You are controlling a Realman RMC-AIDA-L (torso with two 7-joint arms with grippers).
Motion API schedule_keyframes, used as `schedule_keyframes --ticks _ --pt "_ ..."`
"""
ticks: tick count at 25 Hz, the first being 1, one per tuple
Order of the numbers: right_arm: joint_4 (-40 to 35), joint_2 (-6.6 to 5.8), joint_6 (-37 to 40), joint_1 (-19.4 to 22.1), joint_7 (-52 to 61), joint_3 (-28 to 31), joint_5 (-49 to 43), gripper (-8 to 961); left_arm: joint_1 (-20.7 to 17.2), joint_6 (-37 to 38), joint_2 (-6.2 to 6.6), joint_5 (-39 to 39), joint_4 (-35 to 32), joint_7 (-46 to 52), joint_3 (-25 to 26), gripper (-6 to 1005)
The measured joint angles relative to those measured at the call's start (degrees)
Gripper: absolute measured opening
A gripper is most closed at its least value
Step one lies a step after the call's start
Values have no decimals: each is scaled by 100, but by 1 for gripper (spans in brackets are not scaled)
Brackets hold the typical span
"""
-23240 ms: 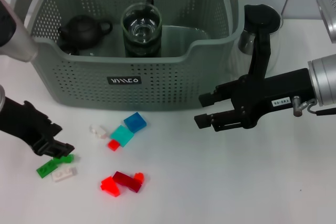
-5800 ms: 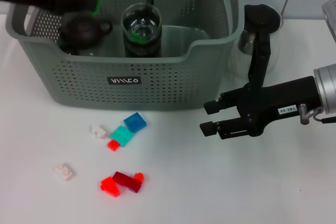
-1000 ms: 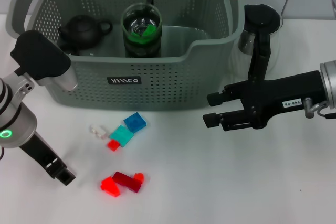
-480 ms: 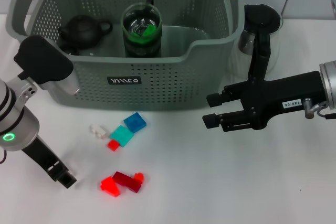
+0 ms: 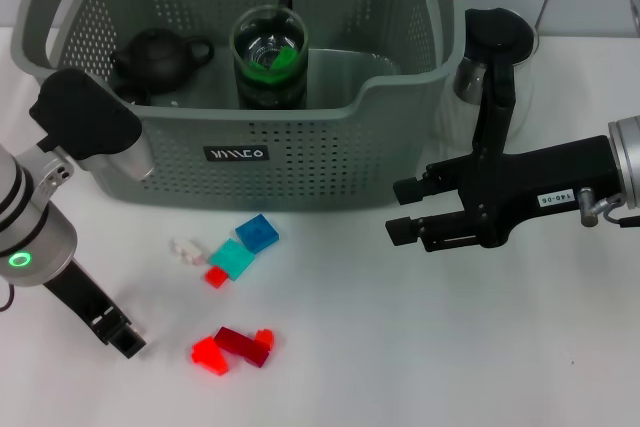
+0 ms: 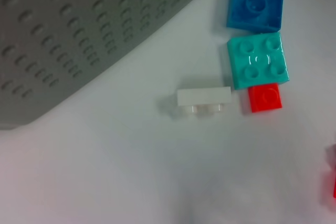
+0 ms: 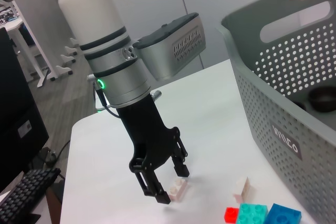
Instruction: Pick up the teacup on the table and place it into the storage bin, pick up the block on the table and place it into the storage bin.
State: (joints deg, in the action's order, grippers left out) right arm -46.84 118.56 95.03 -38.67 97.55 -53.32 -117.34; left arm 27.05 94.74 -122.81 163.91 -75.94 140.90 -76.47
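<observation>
Left gripper is down at the white worktop, front-left of the large grey perforated plastic storage bin w/ orange handle clips; right wrist view shows its jaws spread open, straddling a small white block that sits on the worktop between them, not clamped; in the head view that block is hidden under the gripper.

Right gripper hangs over the worktop just right of the bin's front corner, jaws parted, nothing in them; behind it a glass pitcher w/ black lid stands beside the bin.

Inside the bin: a dark round teapot at the left; next to it a clear glass teacup w/ a green block lying in it.

On the worktop in front of the bin: a blue square brick, a teal square brick touching it, a tiny red brick at the teal one's corner, a small clear-white brick just left of those; nearer the front edge a red block, a dark-red brick & a small red piece bunched together.
</observation>
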Motion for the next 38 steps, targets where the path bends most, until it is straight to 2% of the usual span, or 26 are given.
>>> schedule_keyframes --ticks 18,20,29,33,35,38 --pt "0 0 -2 1 0 14 0 609 48 -86 40 6 73 137 -213 664" --pt "0 0 -3 1 0 23 0 609 48 -91 57 9 80 139 -260 589" --pt "0 0 -2 8 0 25 0 610 63 -63 71 8 1 139 -224 441" --pt "0 0 -2 10 4 32 0 610 16 195 53 -6 -472 72 -111 410" --pt "0 0 -4 9 4 31 0 610 6 708 -8 -180 -1260 -271 517 412" --pt "0 0 -2 10 3 27 1 609 220 1432 -45 -784 -1794 -801 1664 415"
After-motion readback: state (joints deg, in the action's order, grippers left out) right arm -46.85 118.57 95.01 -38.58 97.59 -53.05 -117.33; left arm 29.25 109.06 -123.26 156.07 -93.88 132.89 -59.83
